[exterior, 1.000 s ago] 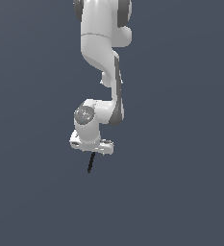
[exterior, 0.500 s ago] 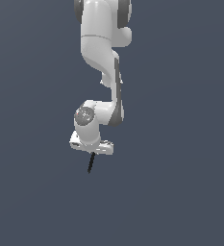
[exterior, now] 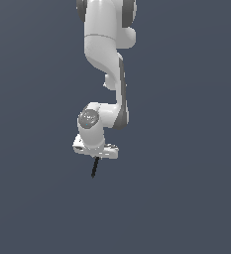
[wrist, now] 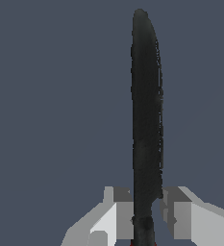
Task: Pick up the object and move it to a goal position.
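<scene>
The white, jointed robot arm (exterior: 107, 64) reaches down from the top of the exterior view and ends in the white tool (exterior: 95, 158), which is closed on the thin black stick (exterior: 94, 167). In the exterior view the stick hangs out from under the tool, pointing downward with a slight tilt toward the exterior view's left, and only its black length shows there. In the wrist view the tool (wrist: 147, 211) has one pale grey finger (wrist: 117, 211) on each side of the stick (wrist: 146, 125), both pressed against it. The stick's black shaft runs straight out from between them, away from the tool. A trace of red shows at the stick's gripped end. Plain dark grey-blue fills the background in both views.
</scene>
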`<action>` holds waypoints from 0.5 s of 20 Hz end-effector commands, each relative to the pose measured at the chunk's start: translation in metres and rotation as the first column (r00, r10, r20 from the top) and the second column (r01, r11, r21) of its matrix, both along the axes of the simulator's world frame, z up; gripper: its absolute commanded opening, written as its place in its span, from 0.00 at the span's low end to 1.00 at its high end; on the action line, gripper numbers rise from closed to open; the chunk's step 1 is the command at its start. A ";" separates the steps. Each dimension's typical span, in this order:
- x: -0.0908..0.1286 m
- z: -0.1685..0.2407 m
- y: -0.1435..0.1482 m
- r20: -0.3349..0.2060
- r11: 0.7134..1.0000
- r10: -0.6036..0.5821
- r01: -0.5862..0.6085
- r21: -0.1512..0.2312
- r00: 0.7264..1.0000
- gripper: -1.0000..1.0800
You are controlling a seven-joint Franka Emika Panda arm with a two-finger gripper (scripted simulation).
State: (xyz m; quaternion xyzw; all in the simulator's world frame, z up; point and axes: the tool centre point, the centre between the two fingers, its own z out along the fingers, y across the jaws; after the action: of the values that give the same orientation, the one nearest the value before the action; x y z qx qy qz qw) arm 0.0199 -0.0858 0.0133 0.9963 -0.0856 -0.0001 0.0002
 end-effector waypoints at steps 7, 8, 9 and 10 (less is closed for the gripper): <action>-0.011 0.030 0.039 0.001 1.000 0.001 -0.001 0.000 1.000 0.00; -0.013 0.035 0.047 0.001 1.000 0.001 -0.001 0.000 1.000 0.00; -0.015 0.042 0.055 0.001 1.000 0.001 -0.001 0.000 1.000 0.00; -0.017 0.048 0.064 0.001 1.000 0.001 -0.001 0.000 1.000 0.00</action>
State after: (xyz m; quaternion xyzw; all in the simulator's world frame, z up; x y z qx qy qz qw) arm 0.0057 -0.0350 0.0516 0.9963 -0.0857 -0.0003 0.0002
